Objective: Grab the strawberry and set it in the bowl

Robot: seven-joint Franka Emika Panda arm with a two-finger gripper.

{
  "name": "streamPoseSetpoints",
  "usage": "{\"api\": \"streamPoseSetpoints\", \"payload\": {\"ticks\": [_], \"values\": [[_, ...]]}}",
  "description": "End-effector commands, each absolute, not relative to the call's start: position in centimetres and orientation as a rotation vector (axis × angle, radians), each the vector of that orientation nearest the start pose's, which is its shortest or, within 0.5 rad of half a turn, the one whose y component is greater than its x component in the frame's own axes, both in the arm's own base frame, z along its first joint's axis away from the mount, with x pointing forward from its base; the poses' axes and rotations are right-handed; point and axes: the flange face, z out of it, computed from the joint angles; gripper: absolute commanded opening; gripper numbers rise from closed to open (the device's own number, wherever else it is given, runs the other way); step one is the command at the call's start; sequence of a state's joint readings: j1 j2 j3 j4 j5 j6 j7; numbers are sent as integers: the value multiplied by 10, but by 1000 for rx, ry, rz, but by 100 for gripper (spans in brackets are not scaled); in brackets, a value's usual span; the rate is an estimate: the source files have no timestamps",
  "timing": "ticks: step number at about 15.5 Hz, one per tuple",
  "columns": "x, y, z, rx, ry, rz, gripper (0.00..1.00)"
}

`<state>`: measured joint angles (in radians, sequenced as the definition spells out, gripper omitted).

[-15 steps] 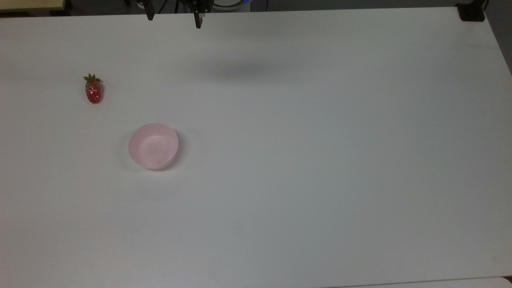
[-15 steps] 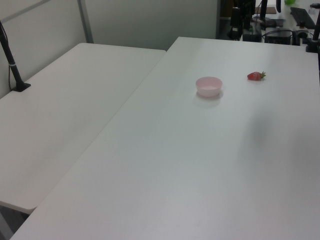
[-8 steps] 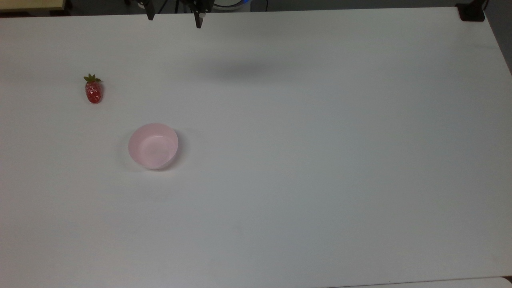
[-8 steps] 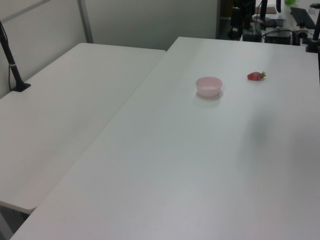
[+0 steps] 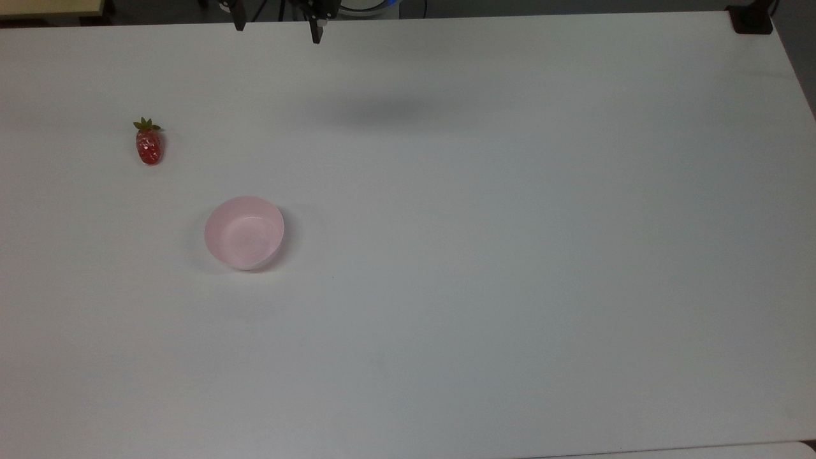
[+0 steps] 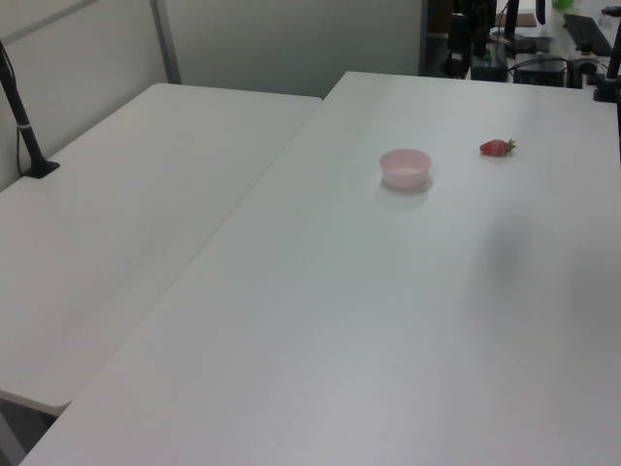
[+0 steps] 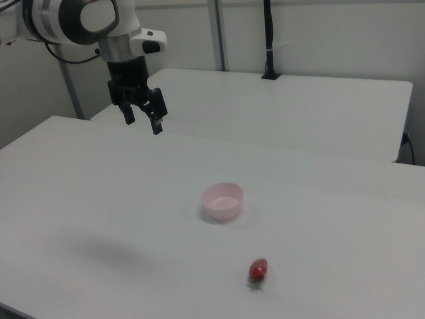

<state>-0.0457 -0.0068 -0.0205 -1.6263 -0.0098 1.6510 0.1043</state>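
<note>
The red strawberry (image 5: 150,146) with its green top lies on the white table (image 5: 484,204) at the top view's left; it also shows as the strawberry (image 6: 496,148) and the strawberry (image 7: 257,270). The empty pale pink bowl (image 5: 244,232) stands below and to the right of it in the top view, also seen as the bowl (image 6: 405,167) and the bowl (image 7: 223,201). My gripper (image 5: 278,32) hangs open high over the table's far edge, well away from both; in the right view the gripper (image 7: 143,123) holds nothing.
A second white table (image 6: 126,223) adjoins on the left view's left, with a black post (image 6: 23,121) clamped at its edge. A black clamp (image 5: 752,19) sits on the top view's upper right corner.
Nothing has moved.
</note>
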Motion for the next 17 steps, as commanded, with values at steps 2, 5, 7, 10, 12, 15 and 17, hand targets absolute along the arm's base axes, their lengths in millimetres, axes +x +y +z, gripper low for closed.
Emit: {"api": "streamPoseSetpoints", "payload": {"ticks": [2,5,7,10,12,15,17], "values": [[546,-36,615,-3134,270,-12,100],[543,-46,621,-3144,205,-24,100],[540,-74,621,-3172,27,-26,100],[537,-114,603,-3251,-65,22,100],[533,-145,586,-3293,-15,39,100],[526,-196,542,-3304,104,-5,100],[522,-217,505,-3307,133,-42,100]]}}
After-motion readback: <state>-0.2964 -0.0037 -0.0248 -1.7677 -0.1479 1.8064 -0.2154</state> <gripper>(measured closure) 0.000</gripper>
